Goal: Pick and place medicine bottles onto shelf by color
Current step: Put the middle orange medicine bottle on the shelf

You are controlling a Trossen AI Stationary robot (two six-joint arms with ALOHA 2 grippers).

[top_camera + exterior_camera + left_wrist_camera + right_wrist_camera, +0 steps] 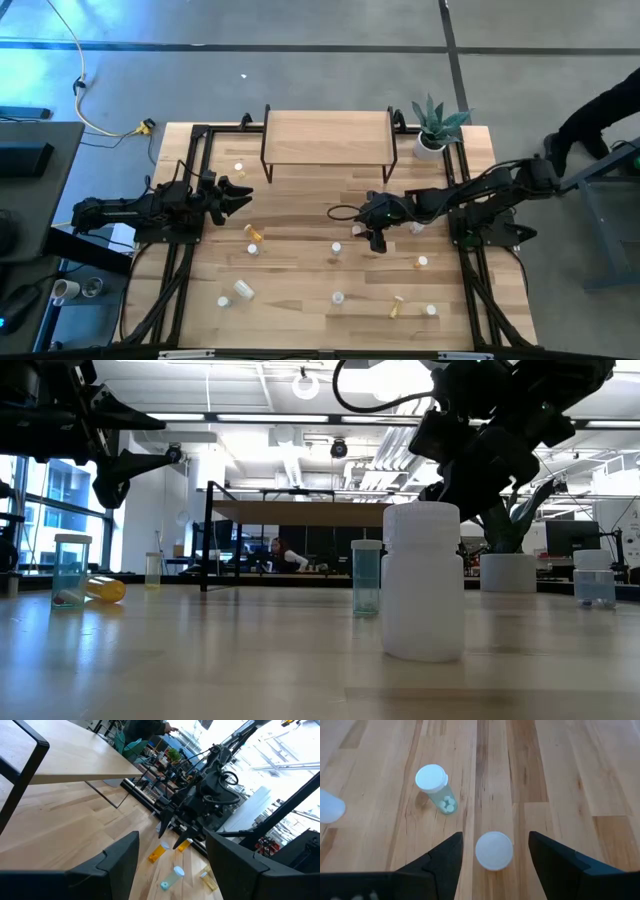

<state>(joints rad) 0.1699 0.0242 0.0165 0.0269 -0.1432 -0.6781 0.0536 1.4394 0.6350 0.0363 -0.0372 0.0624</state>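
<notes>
The light-wood shelf (327, 135) stands at the table's far middle, and its board is bare. Small pill bottles are scattered over the table. My right gripper (372, 238) is open and points down at mid-table. In the right wrist view its fingers stand on either side of an upright white-capped bottle (493, 851) without touching it. A pale green bottle with pills (435, 787) stands just beyond. My left gripper (243, 196) is open and empty above the table's left part, level, pointing toward the right arm. A yellow bottle (254, 232) lies on its side near it.
A potted plant (435, 125) stands right of the shelf. More bottles stand along the near part of the table (338, 297), among them a yellow one lying down (397, 307). A large-looking white bottle (422, 580) stands close to the low camera. A person (600, 120) is beyond the right edge.
</notes>
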